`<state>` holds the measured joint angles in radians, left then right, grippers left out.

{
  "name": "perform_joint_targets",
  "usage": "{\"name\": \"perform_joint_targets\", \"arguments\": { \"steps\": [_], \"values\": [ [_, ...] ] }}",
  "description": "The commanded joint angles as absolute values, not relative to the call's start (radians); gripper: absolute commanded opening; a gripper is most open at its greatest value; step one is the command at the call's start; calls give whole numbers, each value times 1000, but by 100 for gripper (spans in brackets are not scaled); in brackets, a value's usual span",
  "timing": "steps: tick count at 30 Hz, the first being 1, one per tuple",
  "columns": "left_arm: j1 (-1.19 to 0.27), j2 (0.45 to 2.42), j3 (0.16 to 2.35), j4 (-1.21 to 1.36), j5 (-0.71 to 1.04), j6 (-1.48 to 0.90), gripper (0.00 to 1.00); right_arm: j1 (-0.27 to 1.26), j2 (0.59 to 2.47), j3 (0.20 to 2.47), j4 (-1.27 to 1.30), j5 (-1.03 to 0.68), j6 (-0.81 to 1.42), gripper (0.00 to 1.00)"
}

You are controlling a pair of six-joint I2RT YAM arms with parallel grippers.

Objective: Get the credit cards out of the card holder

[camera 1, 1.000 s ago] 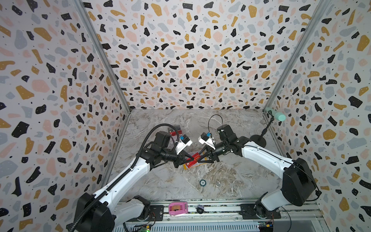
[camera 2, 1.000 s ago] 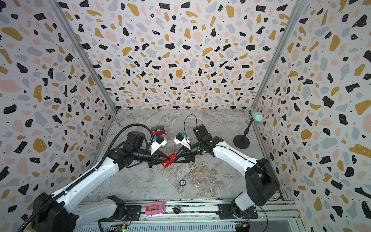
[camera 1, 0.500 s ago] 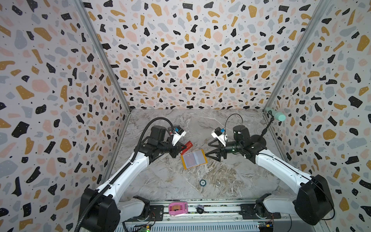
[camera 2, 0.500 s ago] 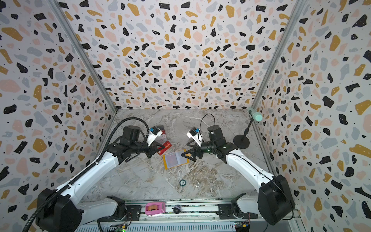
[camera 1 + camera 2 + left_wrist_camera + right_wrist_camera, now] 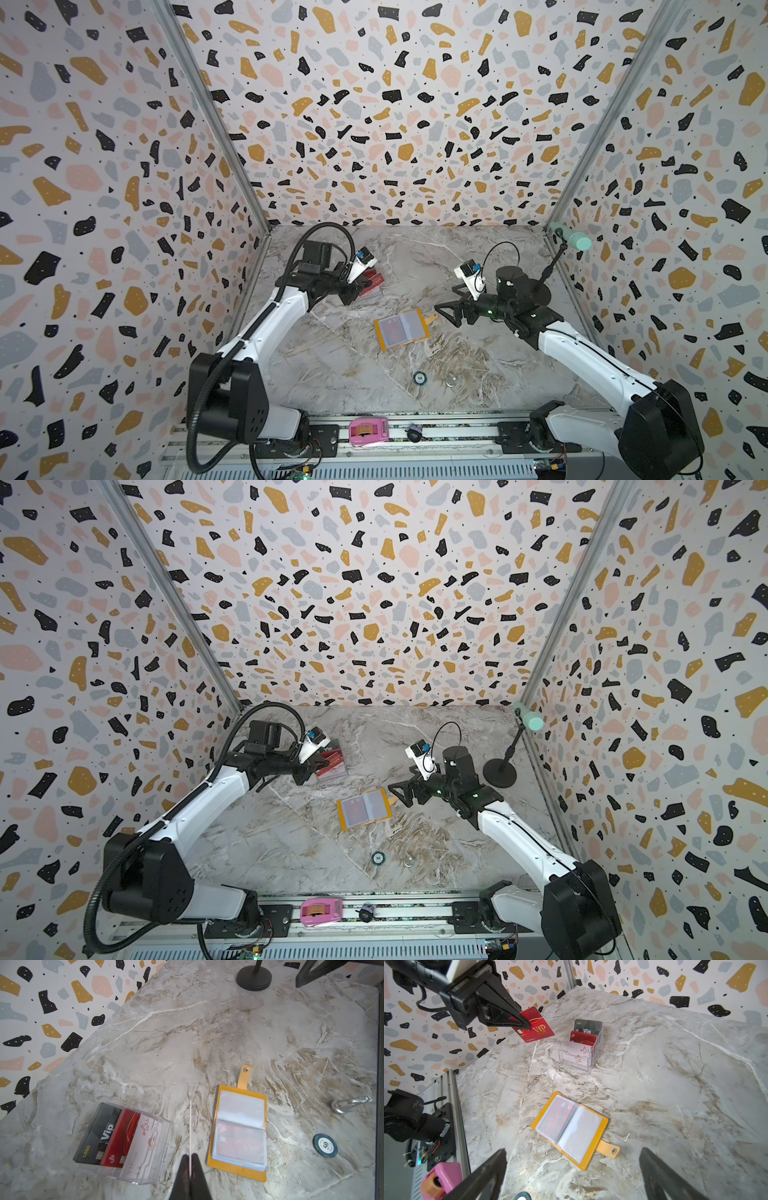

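Mustard-yellow card holder (image 5: pixel 378 336) (image 5: pixel 340 816) open and flat on marble table (image 5: pixel 415 257), mid-scene in both top views; one second ago, red VIP card held above it between both grippers. Left gripper (image 5: pixel 365 286) now drawn back beside clear acrylic stand (image 5: pixel 334 771), jaws together. Right gripper (image 5: pixel 451 311) withdrawn to its own side, near the snap tab, jaws spread wide.

Left wrist view: fingertips (image 5: pixel 199 1172) pressed on red VIP card (image 5: pixel 190 1126), seen edge-on as a thin pale line between stand (image 5: pixel 164 1142) and card holder (image 5: pixel 243 1093). Stand loaded with black Vip card (image 5: pixel 97 1132), second red card (image 5: pixel 122 1136), white card (image 5: pixel 145 1142). Sleeved red card (image 5: pixel 239 1140) inside card holder.

Right wrist view: left gripper (image 5: pixel 527 1026) clamped on a corner of red VIP card (image 5: pixel 538 1028), in the air, well apart from card holder (image 5: pixel 544 1111). Right fingers (image 5: pixel 483 1176) far apart at frame edge.
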<state>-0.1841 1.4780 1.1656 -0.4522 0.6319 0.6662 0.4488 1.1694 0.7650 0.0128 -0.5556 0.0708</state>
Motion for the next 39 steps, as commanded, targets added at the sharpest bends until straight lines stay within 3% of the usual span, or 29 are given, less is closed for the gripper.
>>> {"name": "perform_joint_targets", "arguments": {
  "steps": [1, 15, 26, 39],
  "values": [
    [-172, 1548, 1262, -588, 661, 940, 0, 446, 1136, 748, 51, -513, 92, 100],
    [-127, 1828, 1527, -751, 622, 1187, 0, 443, 1130, 735, 34, -505, 89, 99],
    [-117, 1902, 1524, -565, 571, 1099, 0, 444, 1127, 752, 11, -509, 86, 99],
    [-115, 1986, 1581, -565, 550, 1048, 0, 443, 1108, 749, 2, -522, 84, 99]
  ]
}}
